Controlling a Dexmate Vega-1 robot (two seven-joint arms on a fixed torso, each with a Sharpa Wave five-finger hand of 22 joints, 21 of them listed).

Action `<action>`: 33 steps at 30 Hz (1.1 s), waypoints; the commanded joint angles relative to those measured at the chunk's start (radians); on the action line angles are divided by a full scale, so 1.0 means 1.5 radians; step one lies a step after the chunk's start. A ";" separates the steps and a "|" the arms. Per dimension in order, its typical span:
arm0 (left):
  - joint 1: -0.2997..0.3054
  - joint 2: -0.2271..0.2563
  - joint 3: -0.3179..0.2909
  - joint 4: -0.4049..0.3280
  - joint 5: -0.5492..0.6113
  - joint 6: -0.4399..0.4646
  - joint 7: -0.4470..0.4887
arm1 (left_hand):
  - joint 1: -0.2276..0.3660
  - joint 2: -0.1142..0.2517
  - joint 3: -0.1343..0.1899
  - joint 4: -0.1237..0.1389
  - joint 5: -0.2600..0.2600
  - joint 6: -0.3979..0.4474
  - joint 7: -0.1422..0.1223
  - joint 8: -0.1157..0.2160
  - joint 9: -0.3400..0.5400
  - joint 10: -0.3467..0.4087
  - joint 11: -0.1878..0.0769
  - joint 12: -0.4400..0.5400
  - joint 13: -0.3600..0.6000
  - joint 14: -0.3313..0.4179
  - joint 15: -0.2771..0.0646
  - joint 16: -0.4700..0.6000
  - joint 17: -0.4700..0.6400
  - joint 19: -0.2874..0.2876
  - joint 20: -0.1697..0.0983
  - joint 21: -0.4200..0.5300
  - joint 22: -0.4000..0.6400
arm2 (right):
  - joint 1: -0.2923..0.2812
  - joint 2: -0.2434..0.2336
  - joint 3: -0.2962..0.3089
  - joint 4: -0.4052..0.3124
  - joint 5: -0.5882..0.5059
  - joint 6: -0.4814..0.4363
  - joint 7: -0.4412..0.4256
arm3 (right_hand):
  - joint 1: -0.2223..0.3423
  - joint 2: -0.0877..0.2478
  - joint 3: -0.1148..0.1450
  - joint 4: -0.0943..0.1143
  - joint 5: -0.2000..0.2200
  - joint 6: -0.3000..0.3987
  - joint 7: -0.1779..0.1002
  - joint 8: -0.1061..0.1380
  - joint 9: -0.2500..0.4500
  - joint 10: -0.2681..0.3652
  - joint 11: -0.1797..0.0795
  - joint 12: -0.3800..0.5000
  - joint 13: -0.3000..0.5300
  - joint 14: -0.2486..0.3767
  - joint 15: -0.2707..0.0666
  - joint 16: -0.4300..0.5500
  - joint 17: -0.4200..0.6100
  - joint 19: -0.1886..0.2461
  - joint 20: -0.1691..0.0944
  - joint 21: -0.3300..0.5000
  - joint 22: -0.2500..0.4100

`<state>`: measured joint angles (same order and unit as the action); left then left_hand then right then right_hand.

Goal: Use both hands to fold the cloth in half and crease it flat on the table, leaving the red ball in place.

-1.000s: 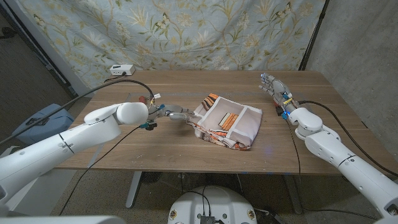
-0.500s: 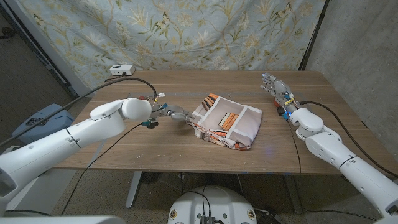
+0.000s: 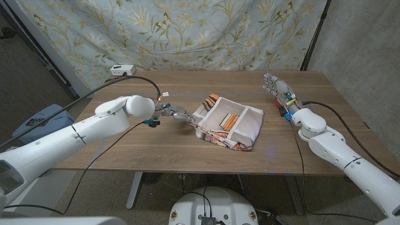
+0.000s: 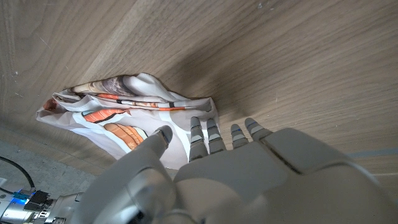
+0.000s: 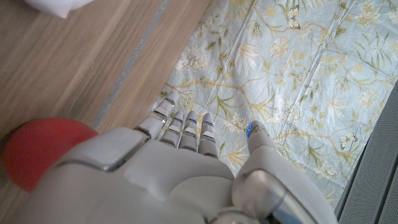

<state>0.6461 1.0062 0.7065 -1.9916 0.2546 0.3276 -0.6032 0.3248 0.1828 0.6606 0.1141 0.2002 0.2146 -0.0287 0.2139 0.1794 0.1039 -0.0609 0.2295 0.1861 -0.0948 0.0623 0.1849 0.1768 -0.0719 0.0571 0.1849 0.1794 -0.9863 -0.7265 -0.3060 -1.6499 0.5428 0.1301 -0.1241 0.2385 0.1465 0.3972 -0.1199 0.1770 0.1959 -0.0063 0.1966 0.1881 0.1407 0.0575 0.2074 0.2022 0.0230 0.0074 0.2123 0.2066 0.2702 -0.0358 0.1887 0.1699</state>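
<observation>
While cloth lies bunched:
Cloth: white orange-print fabric cloth [image 3: 228, 122], just ahead of L fingertips, touching.
L hand [image 3: 178, 114]: nearer; fingers spread.
R hand [image 3: 278, 87]: well apart; fingers straight, empty.
Red ball [image 5: 40, 152]: beside R hand.

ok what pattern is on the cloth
White cloth with orange and brown printed shapes, clearest in the left wrist view.
</observation>
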 commanded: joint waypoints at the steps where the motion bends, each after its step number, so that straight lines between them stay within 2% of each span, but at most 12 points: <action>1: -0.018 -0.009 0.012 0.006 0.017 0.001 -0.018 | -0.007 0.001 0.005 0.002 0.007 0.006 0.000 -0.003 0.001 0.013 0.001 0.003 0.001 0.001 -0.002 0.001 0.000 -0.009 0.000 0.001 0.001 | -0.022 -0.039 0.007 -0.094 0.010 -0.116 -0.039 | 0.021 0.001 0.005 -0.009 0.007 0.018 0.002 0.006 0.001 0.021 0.006 0.008 0.001 0.013 0.005 0.004 -0.001 0.000 0.002 0.002 0.001; 12: -0.025 -0.015 0.017 0.010 0.022 -0.003 -0.027 | -0.012 0.000 0.009 0.006 0.008 0.013 -0.002 -0.004 0.002 0.027 -0.001 0.006 0.002 0.004 -0.001 0.002 0.000 -0.015 0.000 0.002 0.001 | -0.023 -0.101 0.010 -0.195 0.024 -0.277 -0.073 | 0.049 -0.010 0.014 -0.029 0.010 0.024 0.011 0.006 0.000 0.028 0.015 0.008 0.000 0.018 0.012 0.001 -0.006 -0.005 0.013 0.000 0.000; 22: -0.025 -0.014 0.020 0.007 0.029 -0.001 -0.034 | -0.015 0.000 0.011 0.008 0.009 0.015 -0.003 -0.006 0.002 0.029 -0.001 0.005 0.002 0.006 -0.002 0.002 0.000 -0.022 -0.001 0.001 0.001 | 0.002 -0.134 -0.019 -0.260 -0.015 -0.392 -0.112 | 0.067 -0.022 0.018 -0.037 0.010 0.025 0.020 0.005 0.000 0.038 0.008 0.010 0.001 0.029 0.004 0.001 -0.008 -0.022 0.015 -0.004 0.000; 26: -0.027 -0.015 0.021 0.006 0.031 -0.002 -0.038 | -0.015 0.001 0.013 0.008 0.010 0.017 -0.002 -0.006 0.002 0.030 -0.001 0.005 0.003 0.007 -0.003 0.002 0.000 -0.023 -0.001 0.002 0.001 | 0.027 -0.148 -0.037 -0.294 -0.029 -0.473 -0.125 | 0.082 -0.036 0.018 -0.041 0.008 0.032 0.027 0.007 0.001 0.069 0.014 0.020 0.002 0.028 0.008 -0.002 -0.009 -0.026 0.016 -0.003 0.000; 27: -0.025 -0.016 0.020 0.004 0.031 0.004 -0.037 | -0.015 0.001 0.013 0.008 0.010 0.017 -0.002 -0.006 0.002 0.032 -0.001 0.005 0.003 0.008 -0.003 0.002 0.000 -0.023 0.000 0.002 0.001 | 0.033 -0.150 -0.041 -0.301 -0.031 -0.493 -0.128 | 0.091 -0.043 0.019 -0.041 0.007 0.038 0.031 0.009 0.001 0.089 0.013 0.026 0.003 0.029 0.013 -0.003 -0.010 -0.024 0.021 -0.001 0.000; 33: -0.021 -0.013 0.018 -0.002 0.030 0.007 -0.038 | -0.016 0.001 0.015 0.008 0.010 0.018 -0.004 -0.007 0.002 0.033 -0.003 0.005 0.003 0.010 -0.001 0.002 -0.001 -0.023 -0.002 0.003 0.001 | 0.075 -0.164 -0.077 -0.334 -0.055 -0.592 -0.127 | 0.112 -0.055 0.021 -0.041 0.006 0.061 0.040 0.016 0.001 0.123 0.013 0.034 0.005 0.051 0.020 0.003 -0.011 -0.021 0.028 0.000 -0.001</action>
<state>0.6092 0.9850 0.7345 -1.9805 0.2962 0.3256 -0.6543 0.3063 0.1829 0.6764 0.1266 0.2080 0.2323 -0.0358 0.2071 0.1791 0.1450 -0.0662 0.2339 0.1887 -0.0855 0.0607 0.1856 0.1758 -0.0968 0.0535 0.1850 0.1791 -0.9585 -0.9261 -0.3499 -2.0460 0.5213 -0.4700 -0.2831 0.3876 0.0659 0.4237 -0.1797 0.1886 0.2670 0.0520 0.2112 0.1861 0.3038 0.0788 0.2501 0.2064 0.0796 0.0344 0.2123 0.1906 0.2327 -0.0019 0.1849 0.1675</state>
